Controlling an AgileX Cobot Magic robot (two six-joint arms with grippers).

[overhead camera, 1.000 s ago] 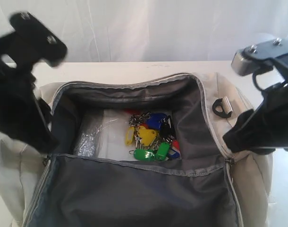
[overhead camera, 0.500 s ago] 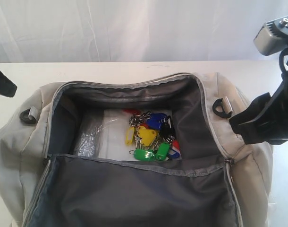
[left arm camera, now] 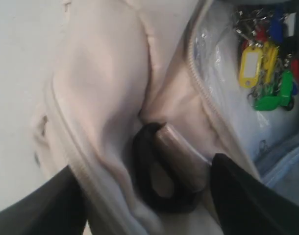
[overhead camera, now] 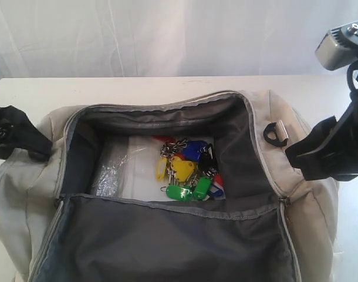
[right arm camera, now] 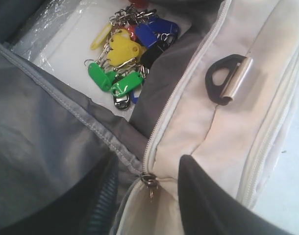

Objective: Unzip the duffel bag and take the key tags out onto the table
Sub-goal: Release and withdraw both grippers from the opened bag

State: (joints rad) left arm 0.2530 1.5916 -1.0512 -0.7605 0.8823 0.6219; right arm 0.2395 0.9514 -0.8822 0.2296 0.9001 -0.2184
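The cream duffel bag (overhead camera: 311, 205) lies unzipped on the white table (overhead camera: 138, 85), its grey-lined flap folded towards the camera. The key tags (overhead camera: 188, 170) rest inside on the bag's floor, also seen as a coloured bunch (right arm camera: 122, 54) in the right wrist view and as small tags (left arm camera: 267, 63) in the left wrist view. My left gripper (overhead camera: 41, 147) is open at the bag's left end, its fingers on either side of a black strap ring (left arm camera: 159, 171). My right gripper (overhead camera: 296, 158) is open over the bag's right end, with the zipper slider (right arm camera: 148, 180) between its fingers.
A clear plastic sheet (overhead camera: 126, 170) lies under and beside the key tags. A second black strap ring (overhead camera: 276, 134) sits on the bag's right end. A white curtain hangs behind the table.
The left arm dropped from high at the upper left, drew back to the left edge of the view, then came in low against the bag's left end, hiding its strap ring. The right arm rose slightly, then held still.
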